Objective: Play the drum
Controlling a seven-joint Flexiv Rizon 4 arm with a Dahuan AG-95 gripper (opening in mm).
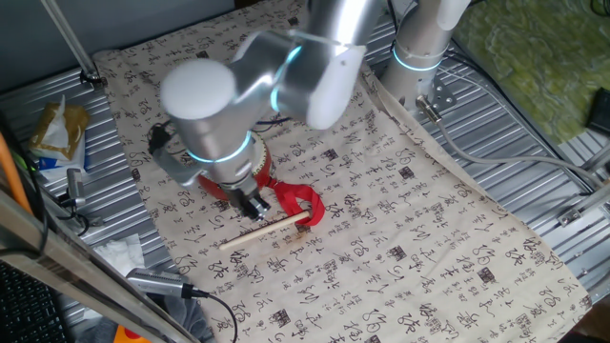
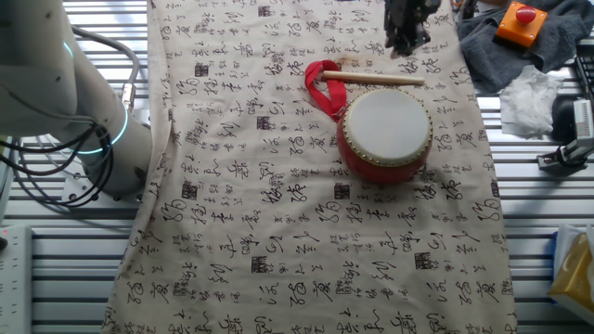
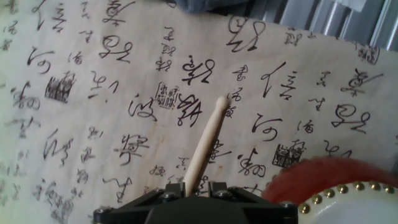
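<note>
The drum [image 2: 385, 130] is red with a white skin and stands on the printed cloth [image 2: 278, 204]. In one fixed view my arm hides most of it [image 1: 264, 177]; its studded rim shows at the lower right of the hand view [image 3: 336, 190]. Its red ribbon [image 2: 323, 85] lies beside it. A thin pale wooden stick [image 2: 371, 78] lies on the cloth by the ribbon. My gripper [image 3: 198, 186] hovers over one end of the stick [image 3: 205, 140], which runs out between the jaws. The jaws stand wider than the stick. The gripper also shows in the fixed views [image 1: 253, 205] [image 2: 404, 46].
An orange button box [image 2: 520, 19] on grey cloth and white tissue [image 2: 529, 97] lie beyond the cloth's edge. A tissue packet [image 1: 57, 129], a grey cabled device [image 1: 157, 281] and tissue [image 1: 119, 252] sit on the ribbed metal table. The arm's base [image 1: 419, 48] stands beside the cloth's edge.
</note>
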